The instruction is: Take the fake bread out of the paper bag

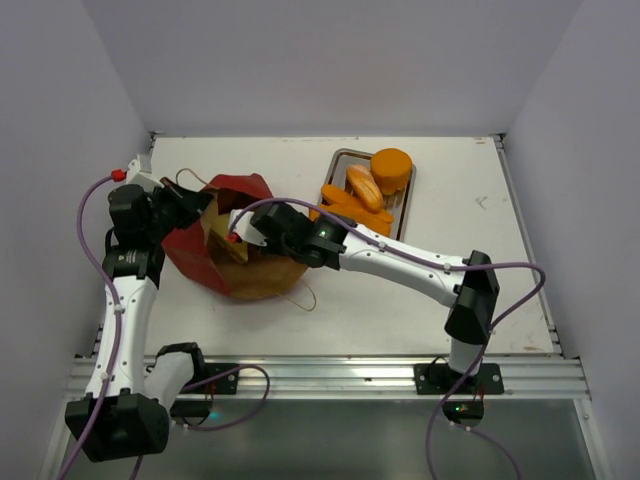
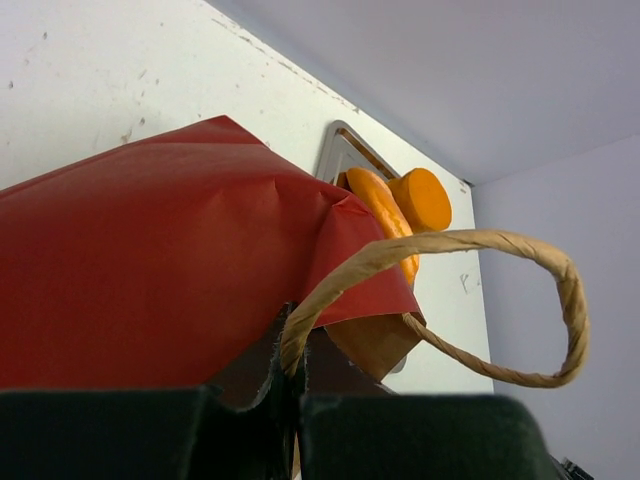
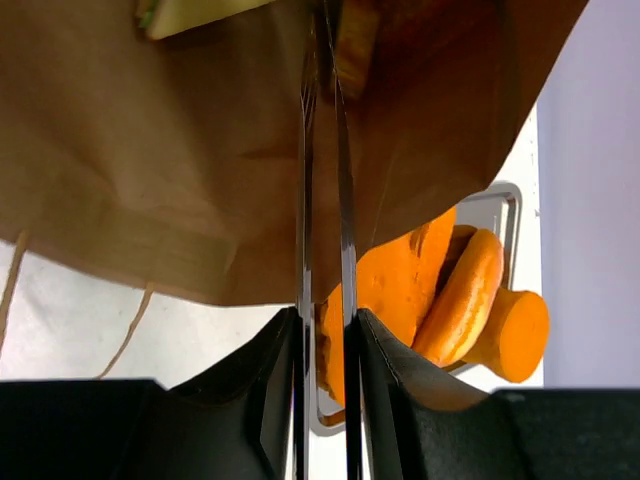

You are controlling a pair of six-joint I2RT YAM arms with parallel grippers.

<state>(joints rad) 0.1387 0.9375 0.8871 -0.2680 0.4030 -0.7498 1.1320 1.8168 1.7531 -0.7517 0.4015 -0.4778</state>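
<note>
Left gripper [image 2: 290, 395] is clamped tight on the bag's [image 2: 150, 270] creased red rim, where a twisted cord handle [image 2: 560, 290] loops out. Right gripper [image 3: 325, 60] reaches inside, against matte brown kraft, its thin fingers a sliver apart. Whether they pinch anything I cannot tell. Only its camera shows a pale sandwich [image 3: 190, 12] beside the tips. To the fingers' other side, outside the bag, smooth orange bread [image 3: 470, 290] lies on a metal tray [image 3: 500, 205].

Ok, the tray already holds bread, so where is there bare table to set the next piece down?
Bare table lies right of the tray, out to the right edge, and along the near edge before the paper bag. Between bag and tray it is crowded: the right arm crosses there.
</note>
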